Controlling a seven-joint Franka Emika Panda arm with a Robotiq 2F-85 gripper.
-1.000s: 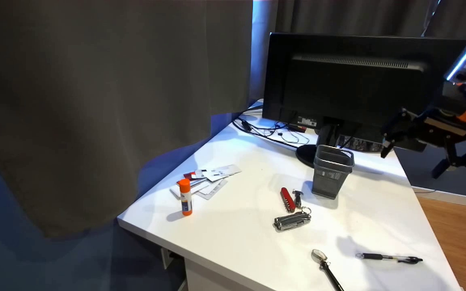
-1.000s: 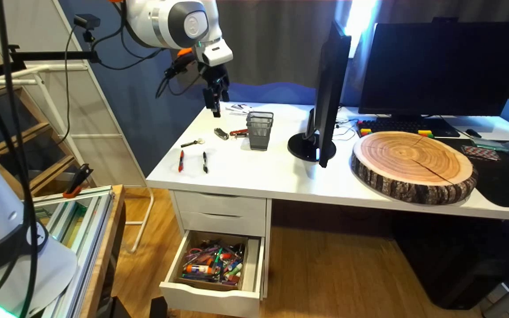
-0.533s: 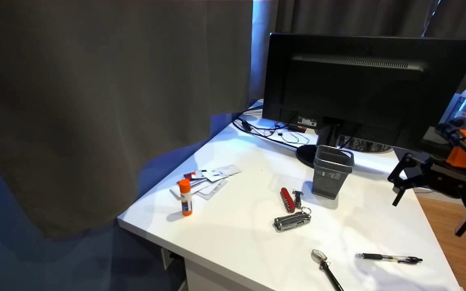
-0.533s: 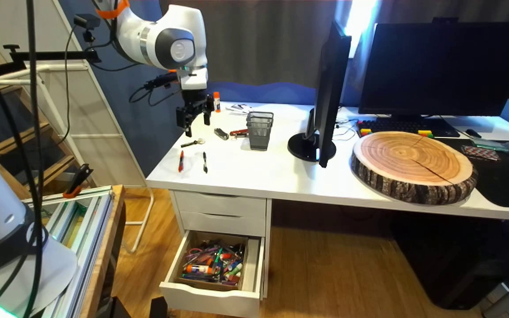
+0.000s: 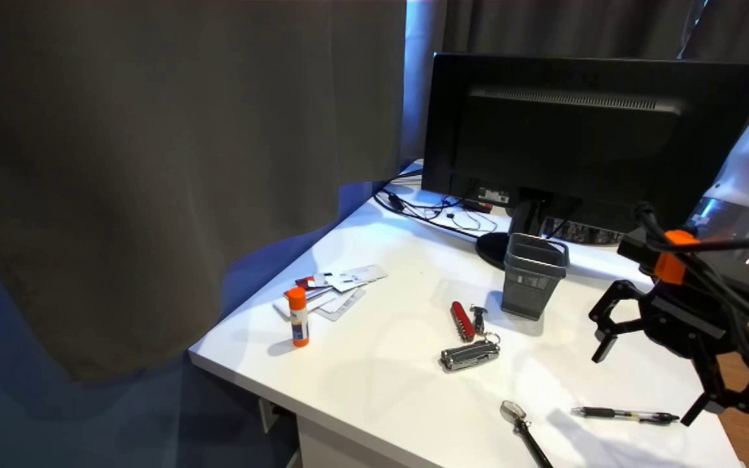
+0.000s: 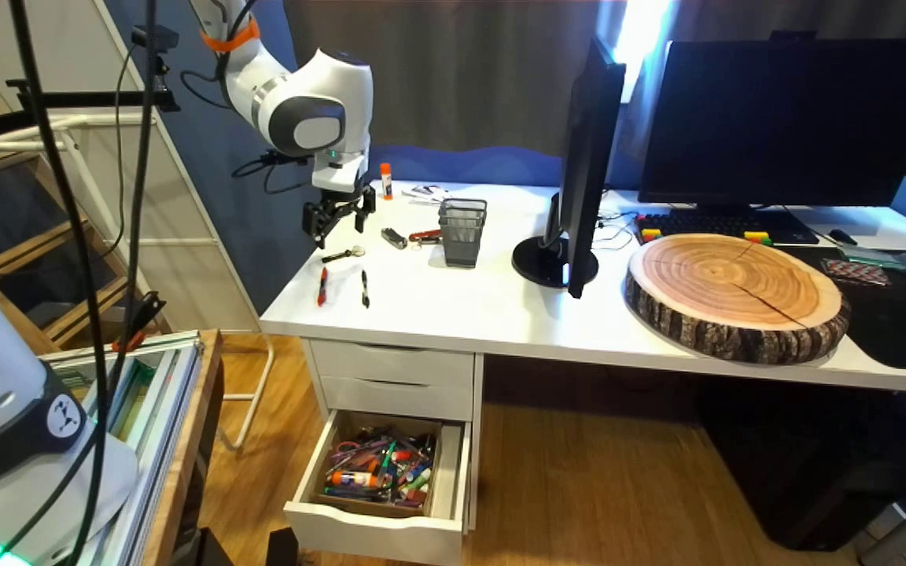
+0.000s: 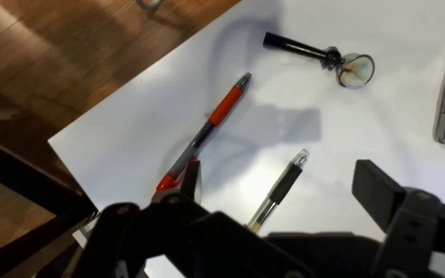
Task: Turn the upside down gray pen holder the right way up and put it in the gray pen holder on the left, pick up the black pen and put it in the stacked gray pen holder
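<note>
1. My tool hangs above the desk, its two jaws spread well apart.
2. The black pen lies on the desk below my tool; in the wrist view its lower end is hidden behind my tool.
3. In both exterior views the gray pen holders stand upright, one nested inside the other, near the monitor.
4. A red pen lies near the black one.

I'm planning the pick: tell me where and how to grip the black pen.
Probably best: the black pen at mid-barrel, from straight above, the gripper closing across its width, since it's long, thin and lies flat on the white desk. It runs diagonally between the open jaws in the wrist view, so a slight turn may help; mind the red pen beside it.
</note>
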